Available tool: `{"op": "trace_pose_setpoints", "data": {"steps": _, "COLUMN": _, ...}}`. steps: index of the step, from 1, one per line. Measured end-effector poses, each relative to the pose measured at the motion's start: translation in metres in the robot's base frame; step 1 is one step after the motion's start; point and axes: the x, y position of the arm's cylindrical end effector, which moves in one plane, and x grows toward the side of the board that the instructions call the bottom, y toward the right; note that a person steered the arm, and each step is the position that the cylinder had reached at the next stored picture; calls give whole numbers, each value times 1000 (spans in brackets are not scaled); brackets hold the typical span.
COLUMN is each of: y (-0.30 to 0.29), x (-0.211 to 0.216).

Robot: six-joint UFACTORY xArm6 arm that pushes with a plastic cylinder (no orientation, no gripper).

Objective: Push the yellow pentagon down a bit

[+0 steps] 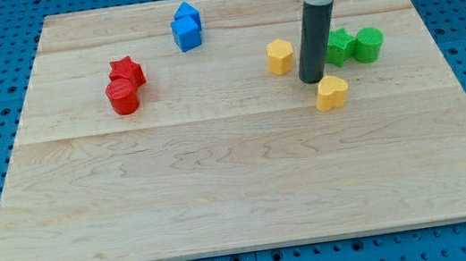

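The yellow pentagon (279, 56) sits on the wooden board (240, 184), right of the middle near the view's top. My tip (312, 79) rests on the board just to its right and slightly lower, a small gap away. A yellow heart-shaped block (331, 92) lies right below and to the right of my tip, nearly touching it.
A green star (340, 46) and a green cylinder (369, 44) stand right of the rod. Two blue blocks (187, 26) sit at the top centre. A red star (127, 70) and a red cylinder (122, 97) lie at the left.
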Motion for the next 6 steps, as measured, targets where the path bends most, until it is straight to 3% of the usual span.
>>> {"op": "trace_pose_setpoints", "data": {"steps": 2, "y": -1, "x": -88}}
{"op": "trace_pose_setpoints", "data": {"steps": 3, "y": -37, "x": -93}}
{"op": "trace_pose_setpoints", "data": {"steps": 5, "y": -19, "x": -36}}
{"op": "trace_pose_setpoints", "data": {"steps": 6, "y": -15, "x": -47}}
